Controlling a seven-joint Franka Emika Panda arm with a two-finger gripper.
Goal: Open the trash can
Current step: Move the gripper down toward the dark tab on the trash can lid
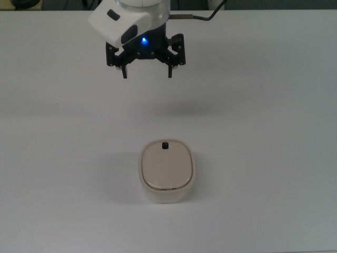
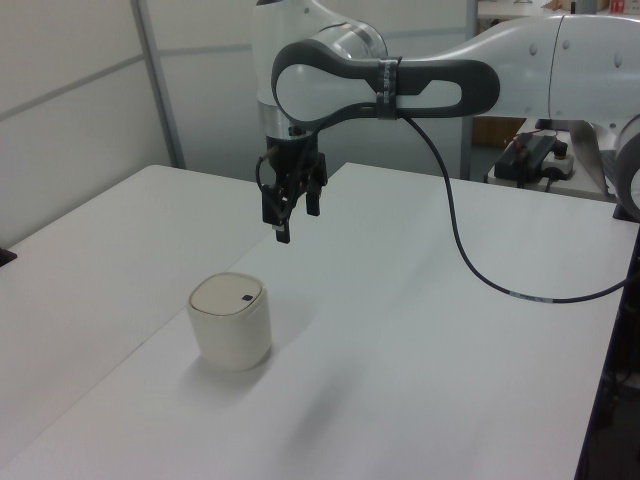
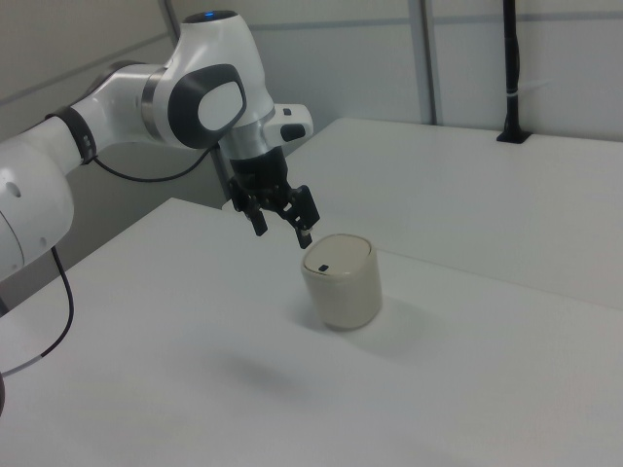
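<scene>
The trash can (image 1: pixel 167 171) is a small cream-white bin with a flat beige lid lying level in its rim and a tiny black button (image 1: pixel 165 145) at the rim's far edge in the top view. It stands on the white table (image 1: pixel 263 132), also seen as the trash can (image 2: pixel 231 321) and the trash can (image 3: pixel 340 280). My gripper (image 1: pixel 147 74) hangs in the air above the table, beyond the can toward the top view's top, fingers spread wide and empty. In the side views the gripper (image 2: pixel 293 222) and gripper (image 3: pixel 282 233) sit higher than the lid, not touching it.
A black cable (image 2: pixel 470 260) trails from the arm across the table on the left view's right. A black post (image 3: pixel 511 68) stands at the far table edge in the right view. White tabletop surrounds the can on all sides.
</scene>
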